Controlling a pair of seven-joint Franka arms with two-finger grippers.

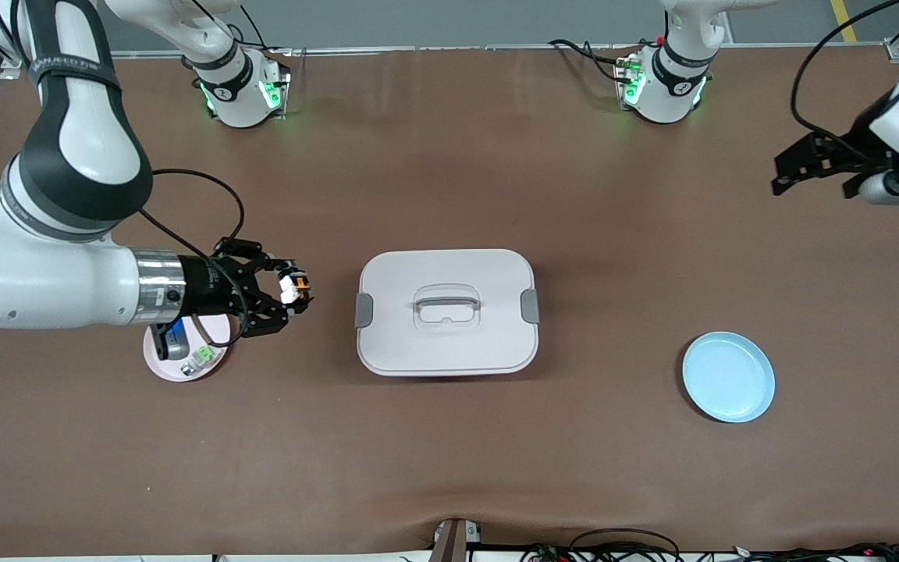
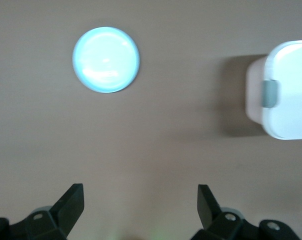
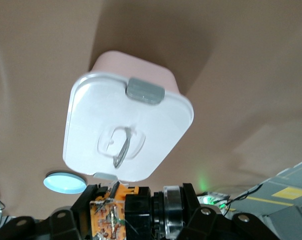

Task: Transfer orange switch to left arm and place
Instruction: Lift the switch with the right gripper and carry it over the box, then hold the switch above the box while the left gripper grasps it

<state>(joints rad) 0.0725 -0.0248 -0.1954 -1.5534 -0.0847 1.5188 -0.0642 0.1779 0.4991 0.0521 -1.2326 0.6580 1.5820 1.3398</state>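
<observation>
We've got the orange switch (image 1: 295, 286) clamped in the right gripper (image 1: 284, 295) beside the box (image 1: 446, 312), w/ the left gripper (image 1: 789, 170), fingers apart, moving over the table's other end, so the box sits between them.

We saw a box (image 1: 447, 312) that looked like smooth white plastic with matt grey clips, and its lid had a soft sheen in the right wrist view, all sitting on a brown table (image 1: 449, 453) covering that looked matt and a bit rippled at the near edge. The blue plate (image 1: 728, 377) came across glossy, catching a bright glare in the left wrist view, and the pink plate (image 1: 165, 363) looked like smooth plastic too. The right arm (image 1: 51, 234) had glossy white shells with a brushed-metal ring at the wrist, and the orange switch (image 1: 294, 287) looked like hard plastic.
</observation>
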